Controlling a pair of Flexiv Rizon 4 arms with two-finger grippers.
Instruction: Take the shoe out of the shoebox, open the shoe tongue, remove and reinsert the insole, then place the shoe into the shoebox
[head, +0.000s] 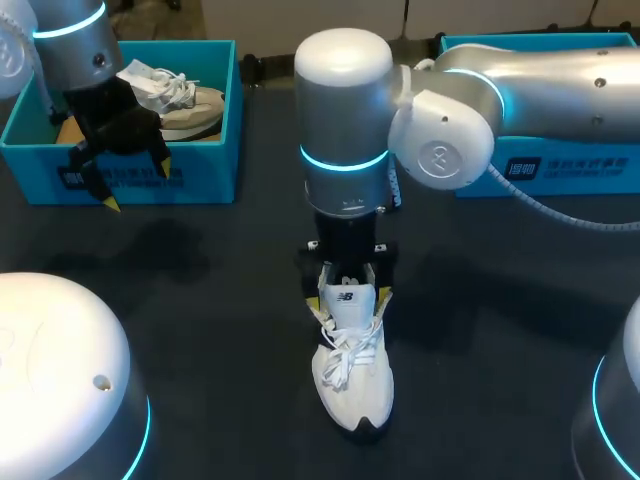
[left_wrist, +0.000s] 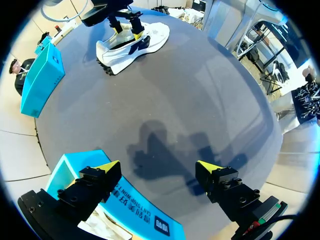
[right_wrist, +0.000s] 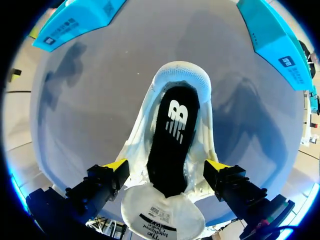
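Note:
A white sneaker (head: 352, 385) lies on the dark table near the middle, toe toward the front edge. My right gripper (head: 352, 298) stands over its collar, open, one yellow tip at each side of the opening (right_wrist: 167, 167). Inside the sneaker (right_wrist: 140, 130) lies a black insole (right_wrist: 172, 135), and the white tongue (right_wrist: 162, 215) stands upright under the gripper. My left gripper (head: 138, 188) hangs open and empty over the table just in front of the left blue shoebox (head: 200, 170). The left wrist view shows its open fingertips (left_wrist: 159, 167) in front of that box (left_wrist: 135, 210), with the sneaker (left_wrist: 132, 45) far ahead.
The left shoebox holds a second, beige and white shoe (head: 185, 100). Another blue shoebox (head: 560, 170) stands at the back right, behind my right arm. Bare dark table lies between the two grippers and around the sneaker.

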